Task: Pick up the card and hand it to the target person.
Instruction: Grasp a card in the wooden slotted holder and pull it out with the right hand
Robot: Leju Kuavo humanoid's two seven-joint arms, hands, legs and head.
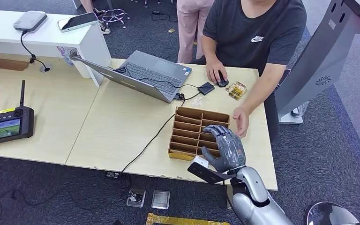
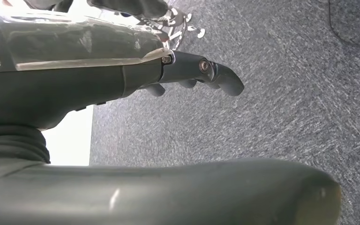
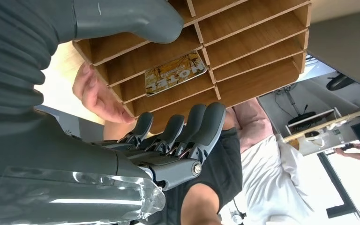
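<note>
A yellow card (image 3: 176, 72) printed with "HOTEL" lies in one slot of the wooden slotted box (image 3: 262, 51), as the right wrist view shows. My right hand (image 1: 225, 147) hovers over the near right part of that box (image 1: 187, 126), fingers (image 3: 187, 126) spread and slightly bent, holding nothing. The card sits just beyond my fingertips, apart from them. A person in a dark T-shirt (image 1: 258, 33) sits across the table, one hand (image 1: 240, 121) resting beside the box's right wall. My left hand (image 2: 192, 70) hangs over grey carpet, empty.
An open laptop (image 1: 154, 75) sits behind the box with a cable running toward the front edge. A small stack of yellow cards (image 1: 236, 90) and a black reader (image 1: 206, 88) lie near the person's other hand. A remote controller (image 1: 7, 124) rests far left.
</note>
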